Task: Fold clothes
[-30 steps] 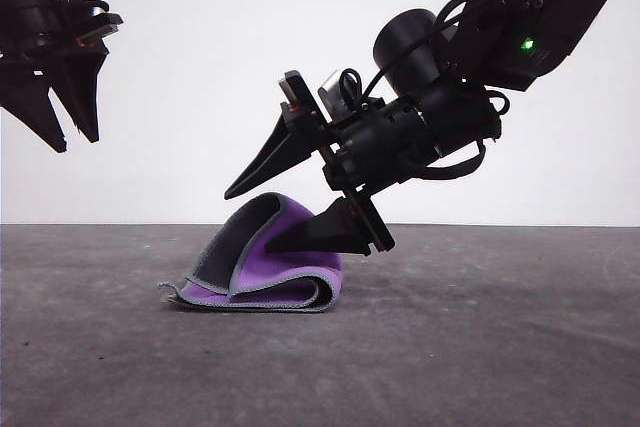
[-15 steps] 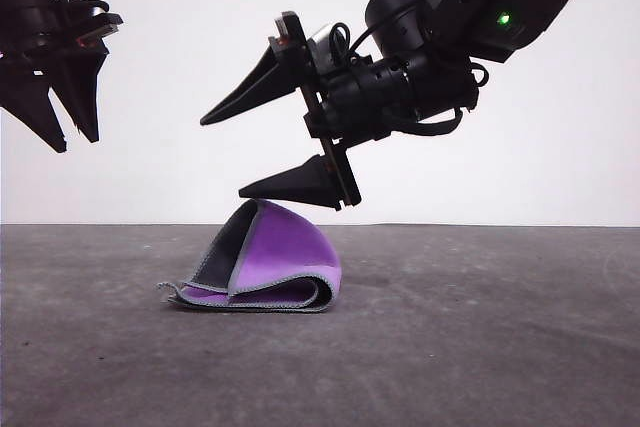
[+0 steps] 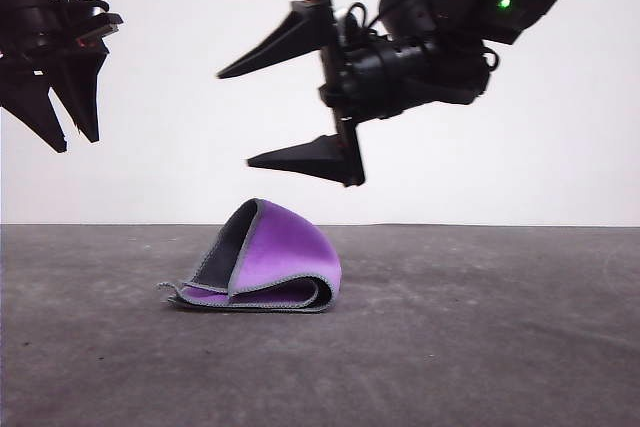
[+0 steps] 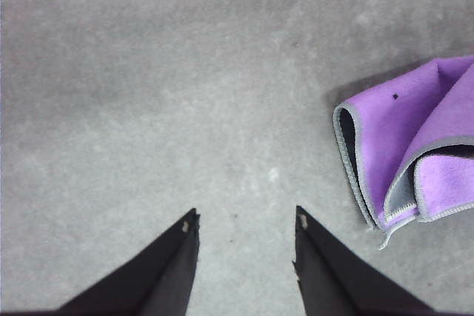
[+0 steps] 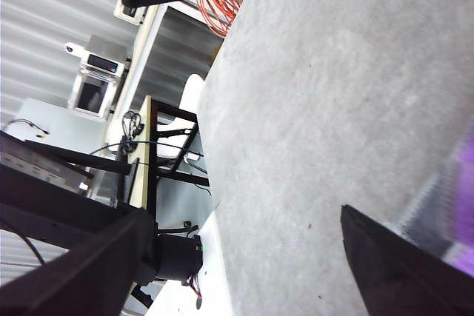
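Purple-and-grey cloth (image 3: 262,262), soft, hemmed: lying folded on grey table (image 3: 480,347), upper flap bulging, not flat. Right gripper (image 3: 232,117) above it, clear of fabric, spread wide, empty. Left gripper (image 3: 60,142) raised well to the side, parted, empty. Next, likely: lift right gripper up and away, without dragging the layers askew.

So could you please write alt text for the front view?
A folded cloth, purple with a dark grey inner face, lies on a grey table. The right gripper hangs above it, jaws open and empty; the left gripper hangs at upper left.
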Controlling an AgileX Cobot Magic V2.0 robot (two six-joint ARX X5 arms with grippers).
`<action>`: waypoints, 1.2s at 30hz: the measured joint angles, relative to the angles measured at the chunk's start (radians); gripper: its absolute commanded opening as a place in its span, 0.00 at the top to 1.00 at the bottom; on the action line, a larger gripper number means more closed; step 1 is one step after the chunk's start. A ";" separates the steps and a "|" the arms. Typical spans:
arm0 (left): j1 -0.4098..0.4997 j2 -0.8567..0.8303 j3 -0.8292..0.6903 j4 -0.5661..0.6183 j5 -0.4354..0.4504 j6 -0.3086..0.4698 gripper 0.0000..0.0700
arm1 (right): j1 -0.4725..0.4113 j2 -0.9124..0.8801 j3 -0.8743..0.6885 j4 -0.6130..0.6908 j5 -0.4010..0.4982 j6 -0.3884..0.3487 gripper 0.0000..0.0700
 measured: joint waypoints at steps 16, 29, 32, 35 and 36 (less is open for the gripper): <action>0.000 -0.033 0.000 -0.020 0.000 0.000 0.53 | -0.126 -0.394 0.000 -0.479 0.603 -0.407 0.11; 0.000 -0.194 0.001 -0.060 0.000 0.001 0.53 | -0.331 -0.583 0.000 -0.794 0.824 -0.653 0.11; 0.000 -0.206 0.001 -0.062 0.000 0.002 0.53 | -0.370 -0.595 0.000 -0.807 0.825 -0.667 0.11; 0.000 -0.211 0.001 -0.055 0.000 0.003 0.53 | -0.393 -0.595 0.000 -0.807 0.824 -0.670 0.11; 0.000 -0.211 0.001 -0.051 0.000 0.003 0.54 | -0.398 -0.595 0.000 -0.807 0.824 -0.672 0.11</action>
